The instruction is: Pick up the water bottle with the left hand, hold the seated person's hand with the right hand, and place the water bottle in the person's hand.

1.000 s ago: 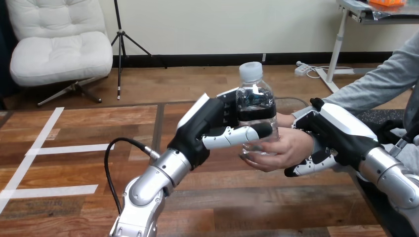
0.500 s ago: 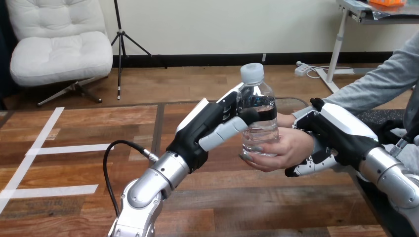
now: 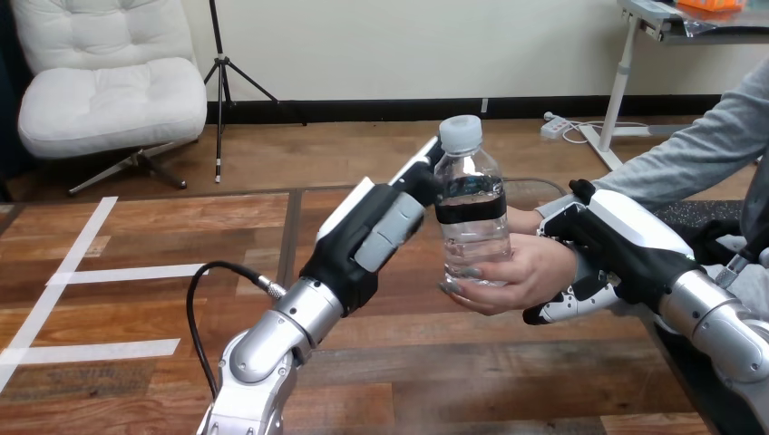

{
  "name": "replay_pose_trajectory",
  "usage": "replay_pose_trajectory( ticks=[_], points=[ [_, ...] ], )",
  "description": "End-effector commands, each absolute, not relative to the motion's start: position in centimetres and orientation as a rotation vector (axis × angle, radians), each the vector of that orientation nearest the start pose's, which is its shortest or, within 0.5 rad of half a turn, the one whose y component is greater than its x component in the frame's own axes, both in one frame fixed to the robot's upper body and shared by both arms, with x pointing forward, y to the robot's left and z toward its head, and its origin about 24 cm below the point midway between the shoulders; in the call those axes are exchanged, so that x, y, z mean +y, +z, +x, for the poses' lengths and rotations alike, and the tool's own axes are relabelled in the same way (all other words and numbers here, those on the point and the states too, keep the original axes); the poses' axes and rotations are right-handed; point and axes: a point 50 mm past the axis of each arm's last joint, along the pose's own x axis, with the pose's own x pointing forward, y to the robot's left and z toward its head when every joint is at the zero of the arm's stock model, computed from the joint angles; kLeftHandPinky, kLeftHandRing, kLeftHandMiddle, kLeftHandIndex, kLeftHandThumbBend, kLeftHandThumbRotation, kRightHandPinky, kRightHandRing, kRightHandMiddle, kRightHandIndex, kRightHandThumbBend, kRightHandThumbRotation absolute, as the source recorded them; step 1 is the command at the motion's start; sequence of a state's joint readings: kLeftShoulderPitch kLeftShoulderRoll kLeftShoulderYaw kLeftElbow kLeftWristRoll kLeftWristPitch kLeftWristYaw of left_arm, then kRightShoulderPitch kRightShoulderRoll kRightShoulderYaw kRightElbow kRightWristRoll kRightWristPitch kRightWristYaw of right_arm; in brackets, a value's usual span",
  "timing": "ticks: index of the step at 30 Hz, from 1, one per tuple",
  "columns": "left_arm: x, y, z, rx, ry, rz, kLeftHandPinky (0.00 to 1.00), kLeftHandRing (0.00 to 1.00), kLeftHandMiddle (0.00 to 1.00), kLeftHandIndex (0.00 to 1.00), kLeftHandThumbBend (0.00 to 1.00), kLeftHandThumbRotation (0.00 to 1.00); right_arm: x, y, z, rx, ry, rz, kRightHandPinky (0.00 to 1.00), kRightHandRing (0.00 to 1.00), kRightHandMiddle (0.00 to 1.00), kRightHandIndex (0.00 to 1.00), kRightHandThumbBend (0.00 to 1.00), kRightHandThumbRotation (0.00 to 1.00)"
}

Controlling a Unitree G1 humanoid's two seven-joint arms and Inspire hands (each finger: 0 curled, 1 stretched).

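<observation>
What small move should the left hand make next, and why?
Probably draw the left hand back from the water bottle: its fingers are straight, and the person's hand already grips the bottle's lower part.

Bright, even indoor light, soft faint shadows, small glints on the clear water bottle (image 3: 472,240)

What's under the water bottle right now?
The person's hand cups the lower part of the water bottle, curled round it. The right hand is at the person's wrist, toward the view's right. The bottle is held up in that person's hand, above the table.
</observation>
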State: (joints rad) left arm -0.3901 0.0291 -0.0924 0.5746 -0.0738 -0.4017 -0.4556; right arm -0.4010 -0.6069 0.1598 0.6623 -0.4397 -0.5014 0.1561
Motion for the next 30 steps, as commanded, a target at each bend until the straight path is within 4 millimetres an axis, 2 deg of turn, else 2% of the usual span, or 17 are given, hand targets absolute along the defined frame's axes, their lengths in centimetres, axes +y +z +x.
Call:
replay_pose_trajectory(
  ticks=[1,30],
  points=[
    [9.4,6.7,31.1,-0.27,-0.578,0.003,1.0,1.0,1.0,1.0,1.0,1.0,-23.4,9.0,32.5,-0.184,0.343,-1.032,0.2,0.24,0.28,0.3,0.8,0.0],
    [12.3,7.4,30.2,-0.333,-0.432,-0.073,1.0,1.0,1.0,1.0,1.0,1.0,-23.5,8.9,32.5,-0.182,0.339,-1.035,0.22,0.25,0.3,0.31,0.79,0.0]
  ],
)
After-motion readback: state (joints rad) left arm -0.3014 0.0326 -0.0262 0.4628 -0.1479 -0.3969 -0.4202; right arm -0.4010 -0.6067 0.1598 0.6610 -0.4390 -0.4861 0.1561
